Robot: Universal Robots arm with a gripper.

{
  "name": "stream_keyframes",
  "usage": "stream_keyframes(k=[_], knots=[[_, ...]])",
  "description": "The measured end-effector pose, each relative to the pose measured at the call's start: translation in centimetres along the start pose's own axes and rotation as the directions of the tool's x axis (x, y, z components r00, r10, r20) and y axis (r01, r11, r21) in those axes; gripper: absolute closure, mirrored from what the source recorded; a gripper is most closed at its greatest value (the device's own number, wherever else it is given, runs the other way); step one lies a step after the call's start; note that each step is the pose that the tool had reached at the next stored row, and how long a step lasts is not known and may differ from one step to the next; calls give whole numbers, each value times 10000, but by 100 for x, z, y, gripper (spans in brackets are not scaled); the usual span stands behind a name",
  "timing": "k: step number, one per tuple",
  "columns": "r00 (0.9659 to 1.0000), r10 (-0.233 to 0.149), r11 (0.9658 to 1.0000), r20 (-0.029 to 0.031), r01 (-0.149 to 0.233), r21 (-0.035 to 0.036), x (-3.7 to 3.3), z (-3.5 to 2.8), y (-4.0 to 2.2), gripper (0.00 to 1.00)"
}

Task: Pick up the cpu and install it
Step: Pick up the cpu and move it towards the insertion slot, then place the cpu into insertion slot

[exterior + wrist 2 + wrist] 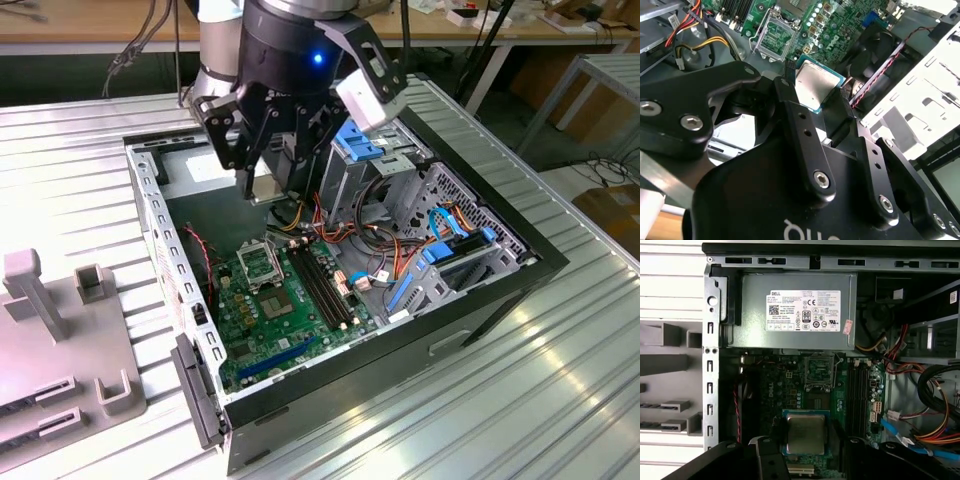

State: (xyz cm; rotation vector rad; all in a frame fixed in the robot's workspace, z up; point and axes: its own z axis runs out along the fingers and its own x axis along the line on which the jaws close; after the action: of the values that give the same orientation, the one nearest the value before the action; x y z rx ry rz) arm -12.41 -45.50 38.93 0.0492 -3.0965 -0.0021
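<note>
Since the case (160,230) lies open on its side, I get the board (270,320) face-up from above. Gripper (815,82) hangs over it near the empty socket (819,371), clamped on the cpu (805,434) by two edges so it sits level in the air.

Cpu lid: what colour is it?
The cpu lid is plain silver-grey, with a teal-green border; clearest in the first wrist view.

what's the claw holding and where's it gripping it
The claw holds the cpu, its fingers pinching two opposite edges and leaving the metal top bare.
</note>
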Motion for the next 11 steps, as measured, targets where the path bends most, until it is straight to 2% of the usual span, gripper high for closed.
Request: stream_keyframes(k=[11], knots=[[10000, -1, 10000, -1, 1, 0, -28, 3, -11, 53]])
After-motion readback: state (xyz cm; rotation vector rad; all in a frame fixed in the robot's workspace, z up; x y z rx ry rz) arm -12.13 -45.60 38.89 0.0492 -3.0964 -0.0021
